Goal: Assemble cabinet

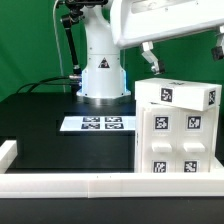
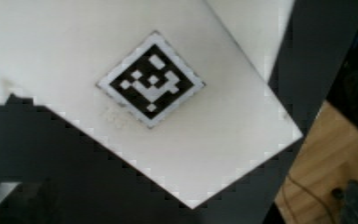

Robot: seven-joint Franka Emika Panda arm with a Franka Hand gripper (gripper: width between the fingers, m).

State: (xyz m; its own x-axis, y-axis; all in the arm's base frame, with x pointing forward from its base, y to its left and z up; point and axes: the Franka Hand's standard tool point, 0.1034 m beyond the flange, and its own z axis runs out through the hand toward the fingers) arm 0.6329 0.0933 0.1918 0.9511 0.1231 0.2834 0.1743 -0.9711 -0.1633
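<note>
Exterior view: cabinet (image 1: 176,135), tagged white box, stands well to the exterior view's right of the marker board (image 1: 98,124); gripper (image 1: 150,58) hovers above it, wide open, apparently empty. Wrist view: cabinet panel (image 2: 140,100) lies diagonally across frame; descent should stay square.

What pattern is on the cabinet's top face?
White, with one black-and-white square tag; the cabinet shows it best in the wrist view.

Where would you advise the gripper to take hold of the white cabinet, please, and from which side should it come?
I would grip the cabinet by its top panel, coming down from above. The cabinet stands upright on the black table as a tall block, probably too broad to span, while that panel is a thinner slab whose edges look graspable. The gripper already hangs just above its edge; it is wide open.
</note>
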